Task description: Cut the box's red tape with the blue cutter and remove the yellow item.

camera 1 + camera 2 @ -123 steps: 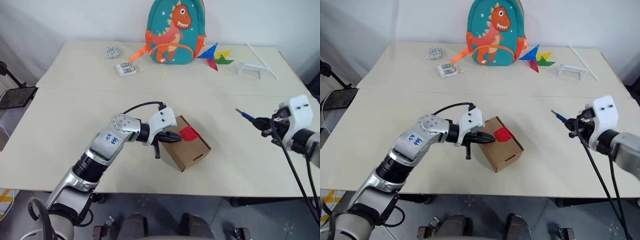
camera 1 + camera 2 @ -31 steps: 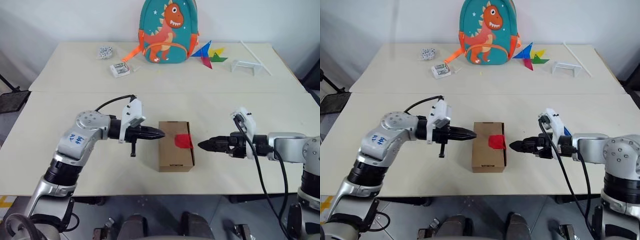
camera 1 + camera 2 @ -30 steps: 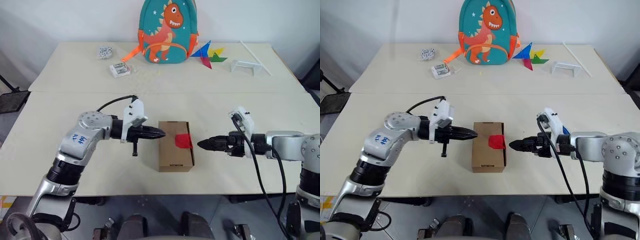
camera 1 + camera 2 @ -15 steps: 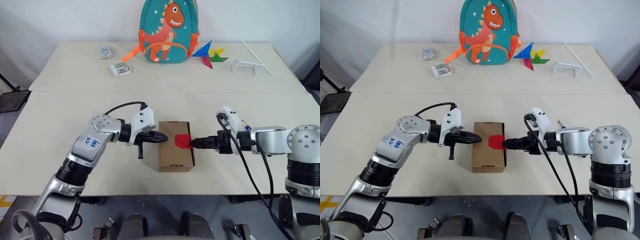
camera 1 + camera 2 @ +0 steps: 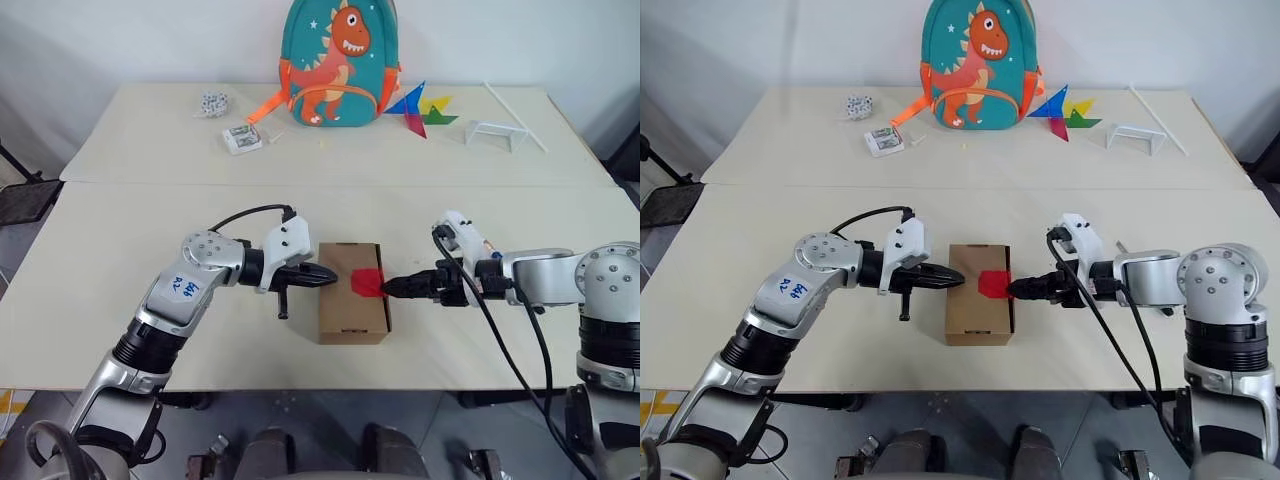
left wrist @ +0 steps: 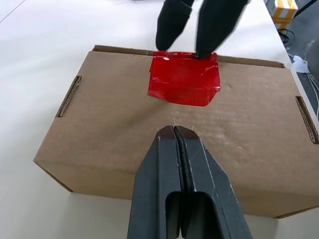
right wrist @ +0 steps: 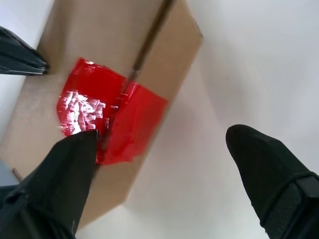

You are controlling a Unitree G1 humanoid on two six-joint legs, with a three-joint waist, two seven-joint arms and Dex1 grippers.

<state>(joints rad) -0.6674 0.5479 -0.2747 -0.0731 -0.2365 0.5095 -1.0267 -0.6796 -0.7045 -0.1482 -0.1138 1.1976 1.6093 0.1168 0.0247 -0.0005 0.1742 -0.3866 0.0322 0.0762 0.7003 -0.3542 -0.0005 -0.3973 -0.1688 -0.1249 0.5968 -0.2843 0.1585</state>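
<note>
left eye view: the box [image 5: 352, 292] lying flat on the near part of the tabletop [image 5: 120, 240], flaps down, the red tape [image 5: 366, 283] folded over its right edge. left pincer [image 5: 326, 277] clenched on nothing, tips resting at the box's left side of the top face. right pincer [image 5: 388, 288] coming in from the right, tips right at the red tape. the blue cutter [image 5: 484, 246] showing as a slim blue sliver along the right wrist, whether gripped cannot be told. far side of the tabletop: a teal dinosaur backpack [image 5: 340, 62], a coloured pinwheel [image 5: 418, 105] just right of it, a small white packet [image 5: 243, 139] with print too small to read. blue handwriting on the left forearm, unreadable.

right eye view: same layout, box closed, contents hidden.

left wrist view: clenched fingers [image 6: 172, 164] touching the box top, red tape beyond them at the far edge, the other pincer's two dark tips standing apart at that edge.

right wrist view: right pincer released, fingers [image 7: 67, 169] spread wide, one tip on the red tape [image 7: 104, 117] where it bends over the box edge, the other over bare tabletop beside the box.
</note>
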